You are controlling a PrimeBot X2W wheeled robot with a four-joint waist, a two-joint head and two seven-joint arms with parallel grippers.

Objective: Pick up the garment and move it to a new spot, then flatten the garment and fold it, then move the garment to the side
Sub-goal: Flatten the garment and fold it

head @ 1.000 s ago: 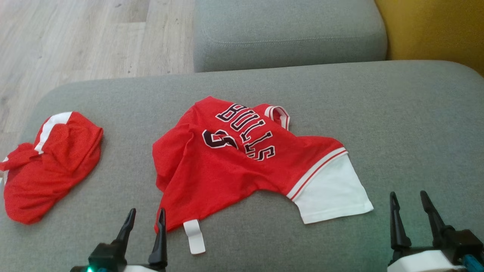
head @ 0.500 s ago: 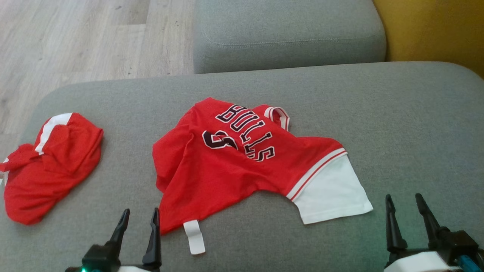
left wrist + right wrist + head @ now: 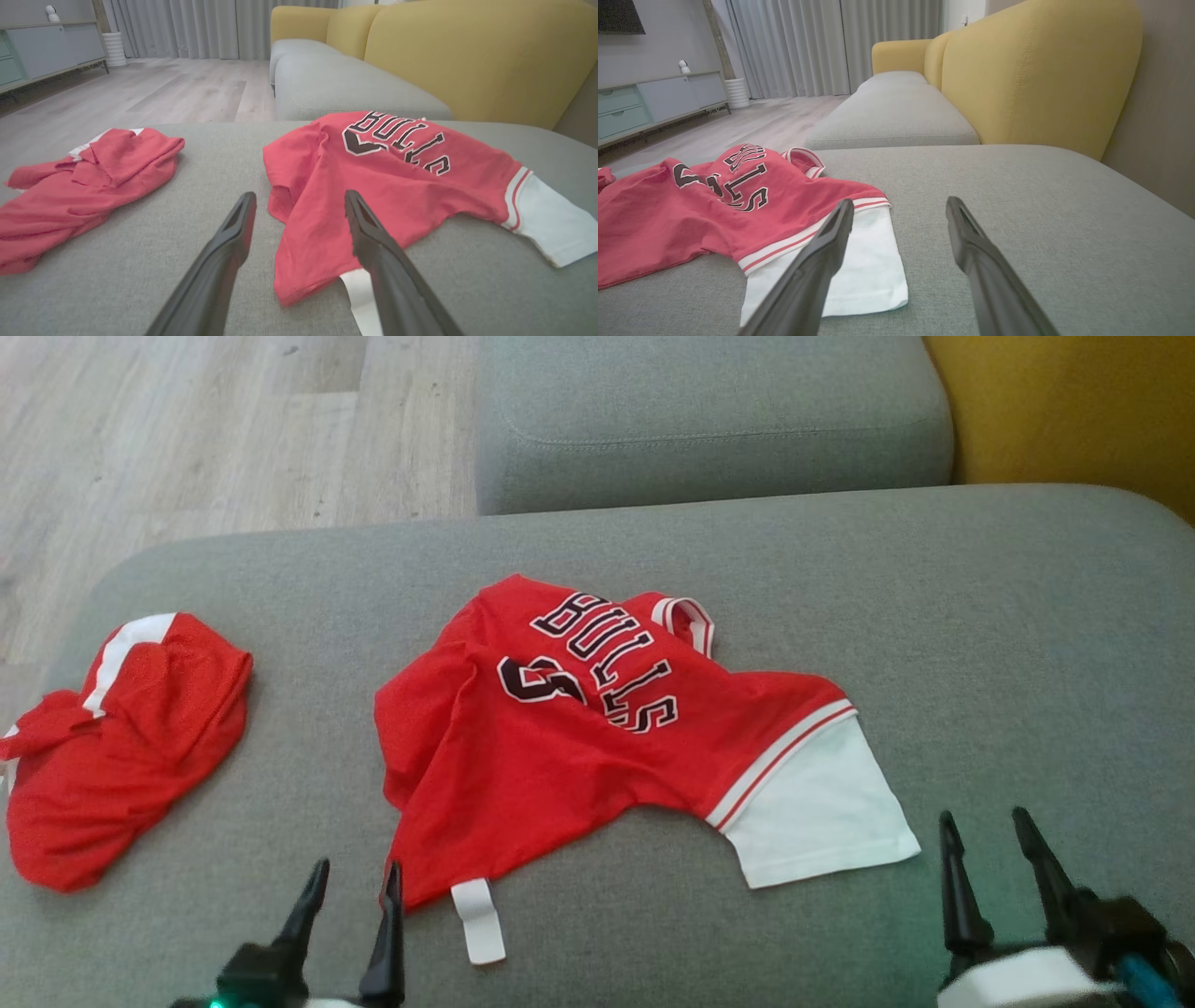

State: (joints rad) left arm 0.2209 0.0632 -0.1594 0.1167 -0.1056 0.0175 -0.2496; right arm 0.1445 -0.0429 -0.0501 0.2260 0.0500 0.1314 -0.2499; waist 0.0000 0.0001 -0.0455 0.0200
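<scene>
A red garment (image 3: 560,747) with black "BULLS" lettering and a white sleeve lies crumpled in the middle of the grey sofa seat (image 3: 980,644). My left gripper (image 3: 358,877) hovers open just in front of its near hem, beside a white tag (image 3: 477,919). In the left wrist view the garment (image 3: 383,186) lies right behind my open left gripper (image 3: 299,200). My right gripper (image 3: 982,826) stands open to the right of the white sleeve, with nothing between its fingers. From the right wrist, the garment (image 3: 714,205) spreads to the left of the right gripper (image 3: 899,205).
A second red garment (image 3: 112,747) with a white stripe lies bunched at the seat's left edge. Another grey cushion (image 3: 709,420) sits beyond, and a yellow backrest (image 3: 1064,411) rises at the right. Wooden floor (image 3: 187,429) lies to the left.
My right gripper has shifted a little to the left, toward the white sleeve. The left gripper dipped and came back near its earlier place. The garments lie as before.
</scene>
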